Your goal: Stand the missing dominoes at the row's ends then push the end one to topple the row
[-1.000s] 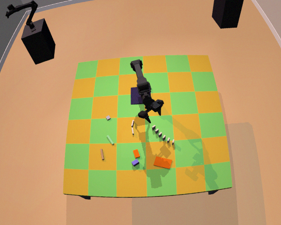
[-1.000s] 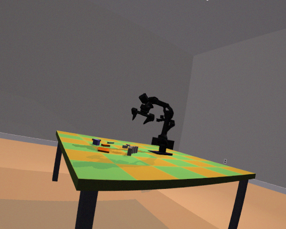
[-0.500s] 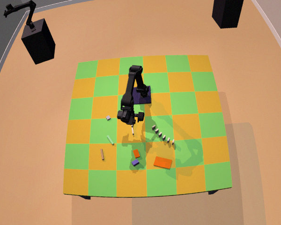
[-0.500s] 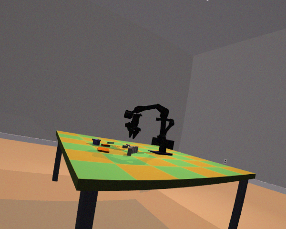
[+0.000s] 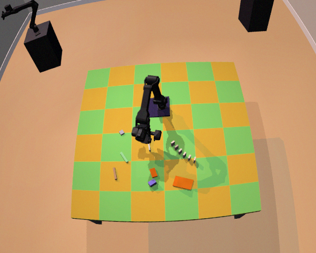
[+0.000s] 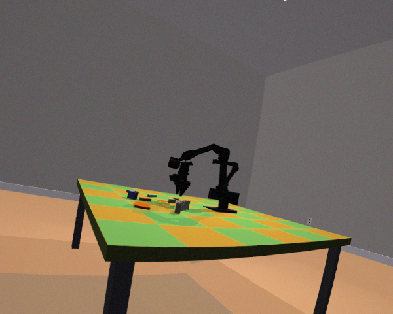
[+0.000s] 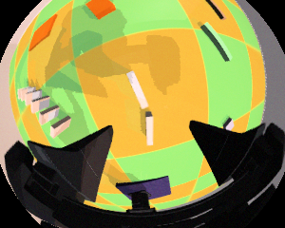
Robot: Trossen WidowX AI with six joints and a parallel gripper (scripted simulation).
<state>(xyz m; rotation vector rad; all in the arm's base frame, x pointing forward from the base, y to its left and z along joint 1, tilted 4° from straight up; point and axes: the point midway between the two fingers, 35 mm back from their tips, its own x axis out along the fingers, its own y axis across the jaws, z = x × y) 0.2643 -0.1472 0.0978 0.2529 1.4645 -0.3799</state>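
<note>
Fingers spread wide, nothing between them, pointing down above the checkered counter (image 5: pixel 228 174); exterior view shows the tips (image 6: pixel 182 191) hanging clear of the surface.

Loose domino (image 7: pixel 149 128), pale, lies flat on the counter under the gap between the fingers, roughly midway between left tip and right tip (image 7: pixel 209 140), not touching either. Top view has the same piece (image 5: pixel 149 147) mostly hidden under the gripper.

Second loose domino (image 7: pixel 138 89) lies flat just beyond the first, farther out from the fingers, tilted at a slight angle to it. The two are close; cannot tell whether their ends touch.

Standing row of dominoes (image 5: pixel 183 153): six upright pieces in a diagonal line, evenly spaced, well off to one side of the fingers. In the wrist view the row (image 7: pixel 44 109) sits outside the left finger (image 7: pixel 85 152), apart from it.

Other items, all beyond the fingers and apart from them: small orange block (image 5: pixel 153 172), purple block (image 5: pixel 152 182), flat orange slab (image 5: pixel 183 182), green bar (image 5: pixel 124 157), brown bar (image 5: pixel 115 173), small grey block (image 5: pixel 121 132).
</note>
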